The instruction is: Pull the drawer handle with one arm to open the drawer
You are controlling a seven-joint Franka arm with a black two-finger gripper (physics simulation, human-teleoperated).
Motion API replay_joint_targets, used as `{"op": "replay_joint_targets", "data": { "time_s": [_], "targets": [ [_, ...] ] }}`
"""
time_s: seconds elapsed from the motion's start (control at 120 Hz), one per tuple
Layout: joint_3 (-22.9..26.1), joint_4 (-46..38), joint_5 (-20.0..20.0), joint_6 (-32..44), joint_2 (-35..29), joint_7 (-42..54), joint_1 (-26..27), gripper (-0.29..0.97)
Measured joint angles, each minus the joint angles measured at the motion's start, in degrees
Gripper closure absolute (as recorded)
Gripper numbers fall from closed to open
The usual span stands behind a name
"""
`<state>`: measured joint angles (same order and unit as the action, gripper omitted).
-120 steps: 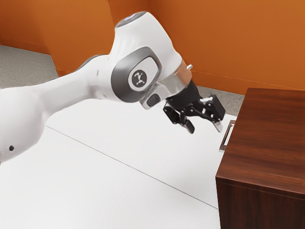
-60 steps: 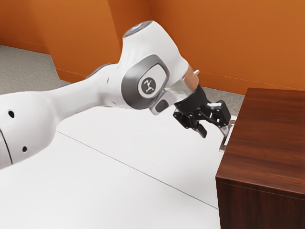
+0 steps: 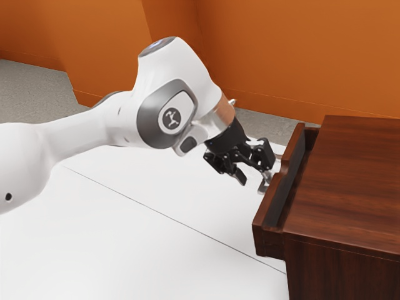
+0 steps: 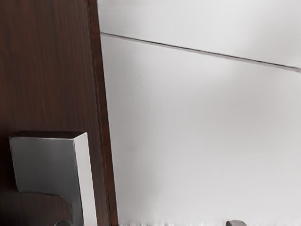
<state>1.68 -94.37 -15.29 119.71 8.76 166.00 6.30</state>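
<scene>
The dark wooden cabinet (image 3: 350,187) stands at the exterior view's right, and its top drawer (image 3: 284,181) juts out toward the arm, partly open. My black gripper (image 3: 253,180) is right at the drawer front, its fingers spread apart, so it is open. One finger lies against the silver handle (image 3: 265,185), which the hand mostly hides. In the wrist view the metal handle (image 4: 47,165) sticks out from the wooden drawer front (image 4: 47,66) just ahead of the hand. Two fingertips (image 4: 233,223) peek in far apart, one of them at the handle.
The cabinet stands on a white table (image 3: 156,237) with a thin seam line (image 3: 187,228) running across it. Orange walls (image 3: 300,44) close the back, and grey floor (image 3: 31,90) lies at the exterior view's left.
The gripper reached the handle, then drew back toward the exterior view's left. The drawer, flush with the cabinet before, now stands partly out.
</scene>
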Motion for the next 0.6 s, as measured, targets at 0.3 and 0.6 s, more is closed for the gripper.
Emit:
{"op": "replay_joint_targets", "data": {
  "time_s": [0.3, 0.6],
  "targets": [
    [-0.01, -3.03, 0.67, 0.38, -2.64, 0.0, -1.43, 0.25],
    [0.14, -4.9, 1.54, 1.46, -3.2, 0.0, -3.1, 0.31]
  ]
}}
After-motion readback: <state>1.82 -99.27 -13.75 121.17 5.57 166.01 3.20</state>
